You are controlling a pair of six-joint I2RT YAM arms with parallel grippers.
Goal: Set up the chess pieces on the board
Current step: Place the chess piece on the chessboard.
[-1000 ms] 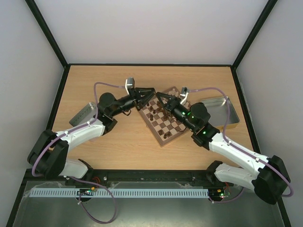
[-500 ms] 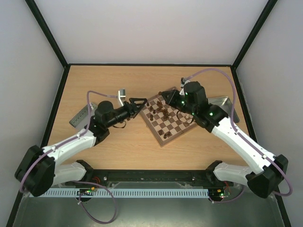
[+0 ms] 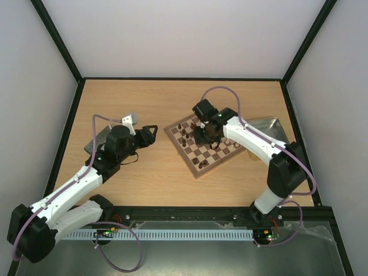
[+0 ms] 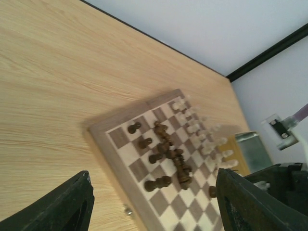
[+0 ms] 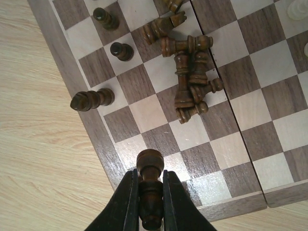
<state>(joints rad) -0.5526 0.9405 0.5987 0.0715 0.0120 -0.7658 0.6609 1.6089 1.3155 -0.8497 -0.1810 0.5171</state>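
The board [image 3: 221,153] lies at an angle at the table's middle. A pile of fallen dark brown chess pieces [image 5: 190,72] lies on it, with four upright ones [image 5: 121,50] near the left rim. Cream-white pieces [image 4: 202,137] line the far side. My right gripper [image 5: 149,174] hangs over the board's near corner [image 5: 113,175], shut on a dark brown piece [image 5: 150,166] whose round top sticks out past the fingertips. My left gripper [image 3: 148,135] is open and empty, off the board to its left.
A grey tin [image 3: 99,140] sits at the left, partly under my left arm. A second tin [image 3: 271,129] lies right of the board, behind my right arm. Black frame rails border the table.
My left gripper has opened and drawn back to the left, off the board. My right arm has swung round over the board, its gripper still shut.
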